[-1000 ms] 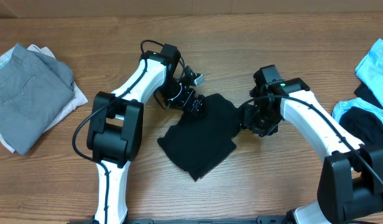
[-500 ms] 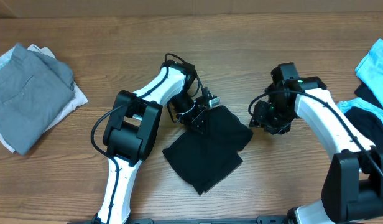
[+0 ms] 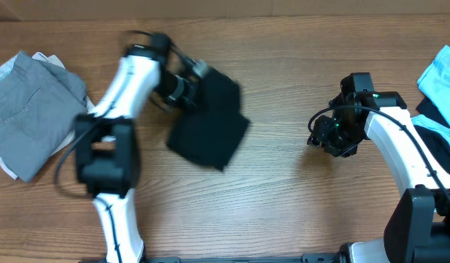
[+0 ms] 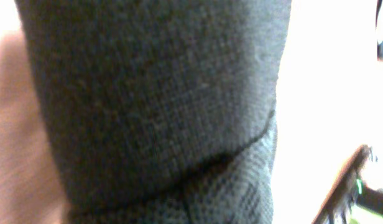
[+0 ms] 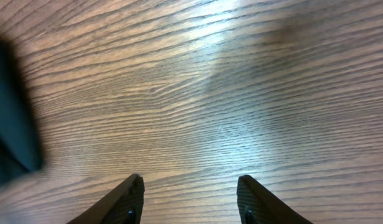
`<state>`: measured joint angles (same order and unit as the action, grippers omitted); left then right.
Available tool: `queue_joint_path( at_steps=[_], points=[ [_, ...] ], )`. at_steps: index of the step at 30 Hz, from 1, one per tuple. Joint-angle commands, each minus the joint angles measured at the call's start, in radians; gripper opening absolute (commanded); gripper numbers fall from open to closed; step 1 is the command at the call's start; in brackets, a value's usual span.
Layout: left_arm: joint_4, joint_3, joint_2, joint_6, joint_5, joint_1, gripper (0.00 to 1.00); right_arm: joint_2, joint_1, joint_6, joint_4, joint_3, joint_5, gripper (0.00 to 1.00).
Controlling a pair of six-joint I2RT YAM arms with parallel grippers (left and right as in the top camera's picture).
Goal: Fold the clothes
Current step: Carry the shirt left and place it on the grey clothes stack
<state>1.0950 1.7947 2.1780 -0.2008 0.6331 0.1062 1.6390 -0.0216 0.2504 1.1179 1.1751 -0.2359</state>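
Seeing black garment [image 3: 210, 120] left of centre over tabletop [image 3: 283, 197], blurred — can't tell if lying flat or lifted. Pinched at its far left corner by left jaws, pressed together on the fabric; mostly black weave in left wrist view. Reading right jaws as spread partway, nothing between, over bare wood right of centre — well apart from black garment. Also noting grey garment [image 3: 31, 109] on a white garment [image 3: 4, 164] at left edge, light blue garment [image 3: 440, 73] at right edge.

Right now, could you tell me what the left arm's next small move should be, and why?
Probably carry the black garment leftward toward the grey pile: the left gripper is shut on its edge, it looks folded, and that pile lies nearby.
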Motion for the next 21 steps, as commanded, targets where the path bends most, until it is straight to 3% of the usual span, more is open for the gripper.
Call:
queue_joint_path(
  at_steps=[1,9,21],
  points=[
    [-0.031,0.041,-0.187,0.148,-0.092,-0.118,0.04,-0.028,0.006,-0.016,-0.007,0.005,0.000,0.52],
    [-0.118,0.041,-0.401,0.208,-0.228,-0.378,0.04,-0.028,0.006,-0.023,-0.010,0.005,0.019,0.53],
    [-0.211,0.041,-0.409,0.212,-0.320,-0.610,0.04,-0.028,0.006,-0.023,-0.010,0.005,0.019,0.54]
  ],
)
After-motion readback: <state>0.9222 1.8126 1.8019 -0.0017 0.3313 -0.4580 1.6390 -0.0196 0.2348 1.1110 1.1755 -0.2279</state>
